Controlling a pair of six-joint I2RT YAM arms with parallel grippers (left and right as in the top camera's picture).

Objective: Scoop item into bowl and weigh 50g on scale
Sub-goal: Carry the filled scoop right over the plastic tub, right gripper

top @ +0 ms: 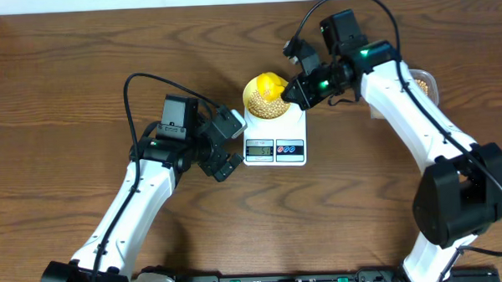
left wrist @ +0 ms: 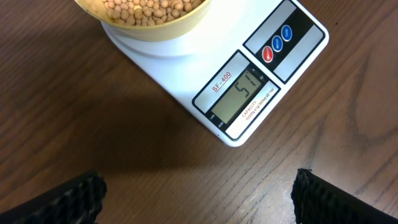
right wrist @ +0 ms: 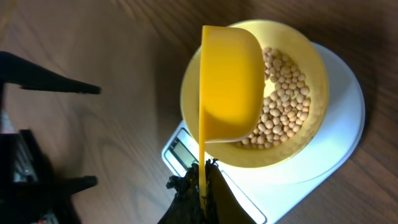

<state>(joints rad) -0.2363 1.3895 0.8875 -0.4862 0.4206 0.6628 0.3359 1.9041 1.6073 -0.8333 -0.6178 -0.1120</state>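
Here the right gripper is clenched on the handle of a yellow scoop, which is tilted over the bowl of beans on the scale. The left gripper gapes empty near the scale's front, and the display seems to read 51.

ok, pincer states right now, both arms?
Left pincer: open, empty, near the scale.
Right pincer: shut on the yellow scoop, over the bowl.

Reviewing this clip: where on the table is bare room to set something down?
Bare table: left of the left arm out to the edge, and in front of the scale between both arms. Crowded around the scale: bowl on it, right gripper holding the scoop over the bowl, left gripper open beside its left edge.
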